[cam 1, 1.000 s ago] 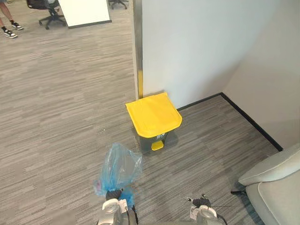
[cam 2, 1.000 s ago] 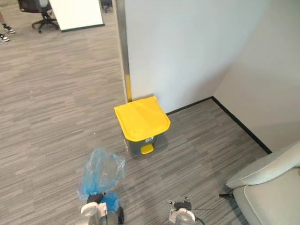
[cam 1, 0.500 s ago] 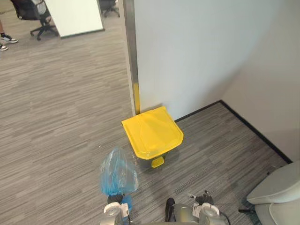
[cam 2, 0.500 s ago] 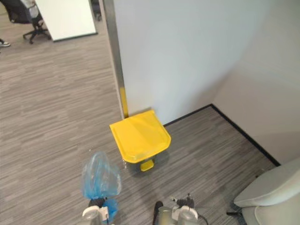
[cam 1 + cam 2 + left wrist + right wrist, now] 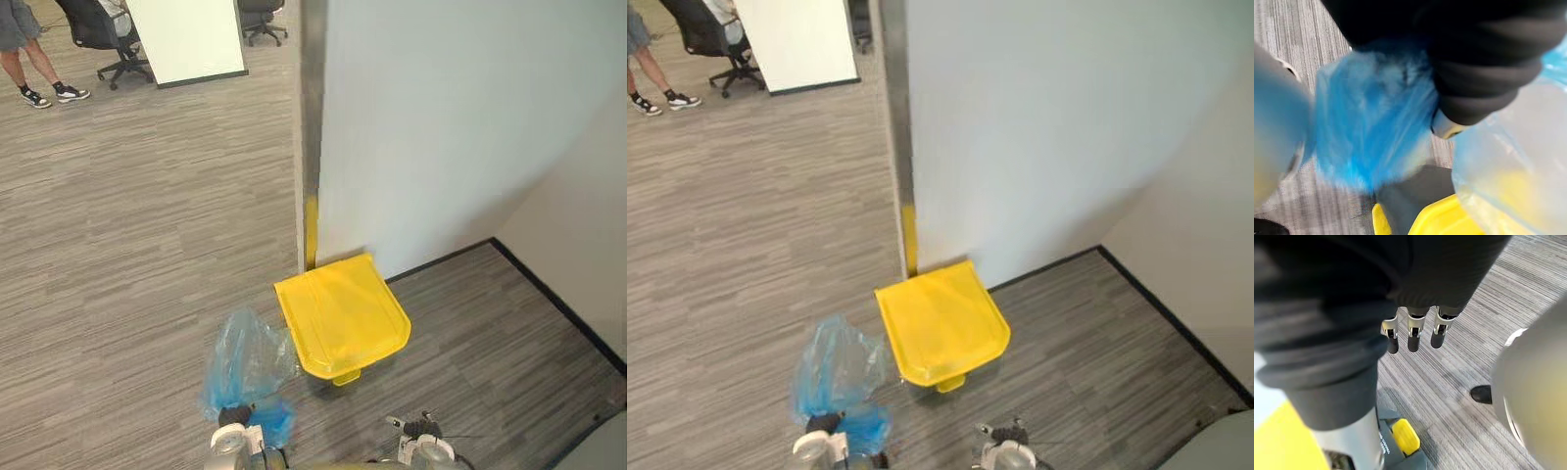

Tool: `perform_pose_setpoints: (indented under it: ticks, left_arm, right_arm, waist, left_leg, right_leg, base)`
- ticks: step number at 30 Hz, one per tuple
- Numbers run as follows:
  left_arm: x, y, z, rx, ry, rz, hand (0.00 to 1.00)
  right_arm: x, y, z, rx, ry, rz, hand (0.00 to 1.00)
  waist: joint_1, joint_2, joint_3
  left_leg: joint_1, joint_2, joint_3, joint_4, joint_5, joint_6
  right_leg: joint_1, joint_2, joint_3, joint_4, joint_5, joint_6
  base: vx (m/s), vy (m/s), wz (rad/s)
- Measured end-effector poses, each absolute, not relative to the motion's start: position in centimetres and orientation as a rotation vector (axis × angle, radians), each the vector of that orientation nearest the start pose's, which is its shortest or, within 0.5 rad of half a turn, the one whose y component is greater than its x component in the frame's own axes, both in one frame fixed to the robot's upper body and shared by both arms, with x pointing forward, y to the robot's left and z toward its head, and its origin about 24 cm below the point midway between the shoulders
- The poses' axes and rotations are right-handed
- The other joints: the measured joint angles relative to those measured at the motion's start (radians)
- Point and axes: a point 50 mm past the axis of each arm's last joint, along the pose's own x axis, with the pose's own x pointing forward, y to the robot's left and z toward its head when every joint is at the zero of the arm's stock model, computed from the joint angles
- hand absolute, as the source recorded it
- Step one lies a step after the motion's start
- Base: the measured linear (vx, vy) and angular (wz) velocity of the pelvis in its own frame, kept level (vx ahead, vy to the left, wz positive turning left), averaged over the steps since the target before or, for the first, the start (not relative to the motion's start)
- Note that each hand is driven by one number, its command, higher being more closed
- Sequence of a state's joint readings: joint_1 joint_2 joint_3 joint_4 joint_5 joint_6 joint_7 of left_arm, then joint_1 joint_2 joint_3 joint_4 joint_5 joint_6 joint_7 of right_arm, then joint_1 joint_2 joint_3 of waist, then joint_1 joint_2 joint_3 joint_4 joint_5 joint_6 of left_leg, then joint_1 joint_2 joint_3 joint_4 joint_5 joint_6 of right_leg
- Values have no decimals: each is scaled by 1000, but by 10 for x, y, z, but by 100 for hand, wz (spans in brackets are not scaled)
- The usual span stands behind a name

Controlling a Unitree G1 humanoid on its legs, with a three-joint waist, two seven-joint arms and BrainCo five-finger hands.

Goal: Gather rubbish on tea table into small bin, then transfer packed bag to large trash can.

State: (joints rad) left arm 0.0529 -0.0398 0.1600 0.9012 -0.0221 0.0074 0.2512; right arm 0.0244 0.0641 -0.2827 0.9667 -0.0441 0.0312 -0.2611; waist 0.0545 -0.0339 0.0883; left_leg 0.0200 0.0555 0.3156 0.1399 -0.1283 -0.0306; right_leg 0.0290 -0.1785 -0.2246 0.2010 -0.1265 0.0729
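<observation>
The large trash can, grey with a shut yellow lid (image 5: 343,315), stands on the carpet in the corner by the wall, with its yellow pedal (image 5: 1405,435) facing me. My left hand (image 5: 233,415) is shut on the gathered neck of a translucent blue rubbish bag (image 5: 247,360). The bag hangs just left of the can, its edge touching or overlapping the lid's left side. The left wrist view has the blue plastic (image 5: 1371,132) bunched against the hand, above the lid (image 5: 1440,220). My right hand (image 5: 1410,335) hangs low beside the can, fingers straight and empty.
A white wall (image 5: 441,127) with a metal corner post (image 5: 312,117) rises right behind the can, and black skirting (image 5: 558,299) runs along the right. A person's legs (image 5: 29,59), an office chair (image 5: 98,29) and a white board (image 5: 186,34) are far off at the top left.
The whole picture has shifted as the camera moved nearer; the can now sits lower and closer. The bag stays in my left hand, now right beside the lid.
</observation>
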Motion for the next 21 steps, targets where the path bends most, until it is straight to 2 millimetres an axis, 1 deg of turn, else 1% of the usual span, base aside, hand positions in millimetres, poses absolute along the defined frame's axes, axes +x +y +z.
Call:
perform_pose_setpoints:
  ticks: [1, 3, 4, 5, 6, 9, 10, 11, 12, 13, 14, 16, 17, 19, 21]
  left_arm:
    - [131, 171, -146, -11, 974, 385, 100]
    - [131, 171, -146, -11, 975, 384, 100]
    - [129, 173, -147, -5, 980, 385, 100]
    - [128, 175, -148, 1, 987, 389, 100]
    - [127, 177, -148, 5, 989, 392, 100]
    - [126, 177, -148, 4, 991, 396, 100]
    - [125, 178, -149, 1, 994, 403, 100]
    - [126, 181, -148, 5, 991, 407, 100]
    - [126, 177, -150, -10, 1004, 407, 100]
    - [125, 175, -150, -19, 1005, 410, 100]
    - [123, 172, -151, -28, 1013, 412, 100]
    - [124, 170, -151, -31, 1012, 409, 100]
    - [125, 168, -151, -36, 1010, 406, 100]
    - [128, 168, -150, -36, 1005, 403, 100]
    - [128, 167, -150, -37, 1005, 402, 100]
  right_arm:
    - [122, -176, -153, 24, 1048, -450, 0]
    - [124, -175, -152, 21, 1035, -446, 0]
    - [124, -176, -151, 23, 1031, -447, 0]
    - [126, -175, -151, 21, 1027, -442, 0]
    - [126, -175, -151, 22, 1030, -440, 0]
    - [127, -175, -151, 22, 1029, -441, 0]
    - [126, -175, -151, 22, 1030, -441, 0]
    - [123, -173, -153, 23, 1044, -437, 0]
    - [124, -176, -152, 22, 1041, -446, 0]
    - [123, -179, -153, 18, 1043, -455, 0]
    - [123, -181, -152, 19, 1042, -465, 0]
    - [126, -182, -151, 18, 1034, -465, 0]
    - [127, -182, -151, 18, 1033, -465, 0]
    - [126, -181, -152, 19, 1038, -465, 0]
    - [123, -179, -153, 23, 1044, -465, 0]
  waist:
    - [0, 2, 1]
    - [0, 8, 6]
    - [-8, 15, 12]
    - [-14, 10, 8]
    - [-14, 7, 7]
    - [-17, 9, 9]
    - [-19, 7, 10]
    - [-18, -10, 7]
    - [-18, 1, 15]
    - [-17, 12, 11]
    - [-16, 19, 8]
    - [-16, 35, 13]
    - [-15, 36, 18]
    - [-15, 24, 26]
    - [-15, 10, 22]
  left_leg:
    - [15, -5, 0, -21, 2, 5]
    - [48, -14, -3, -56, 1, 14]
    - [73, -19, -16, -71, -2, 22]
    - [85, -17, -27, -74, -12, 32]
    - [88, -15, -39, -75, -15, 30]
    - [101, -11, -75, -74, -25, 22]
    - [104, -4, -84, -45, -33, 1]
    - [104, -17, -95, -26, -46, -12]
    - [115, -7, -114, -9, -62, -21]
    - [118, 9, -117, -9, -62, -24]
    - [124, 19, -118, -19, -69, -35]
    - [128, 30, -117, -26, -72, -39]
    - [141, 38, -116, -35, -72, -39]
    - [159, 44, -118, -36, -72, -40]
    - [157, 41, -115, -36, -77, -44]
  right_leg:
    - [-15, -8, 2, 42, 0, 0]
    - [-72, -25, 15, 186, 0, 0]
    - [-118, -37, 25, 288, -11, 1]
    - [-134, -27, 43, 321, -37, -1]
    - [-142, -11, 51, 312, -55, -3]
    - [-183, 33, 57, 229, -57, -14]
    - [-189, 63, 82, 155, -20, -34]
    - [-172, 69, 96, 93, 56, -49]
    - [-148, 77, 85, 104, 46, -56]
    - [-146, 86, 81, 103, 42, -57]
    - [-145, 99, 78, 97, 25, -60]
    - [-143, 117, 79, 89, 24, -63]
    - [-132, 128, 80, 84, 25, -64]
    - [-103, 135, 79, 70, 24, -64]
    - [-98, 135, 83, 53, 26, -64]
  base:
    - [16, 153, -6]
    - [16, 131, -1]
    - [43, 99, 21]
    - [73, 71, 35]
    - [51, 0, 45]
    - [123, -64, 39]
    - [250, -145, 37]
    - [180, -132, 34]
    - [197, -114, 21]
    - [201, -116, 11]
    - [253, -125, 2]
    - [164, -98, -9]
    - [84, -70, -10]
    - [64, -45, -3]
    - [2, 11, -3]
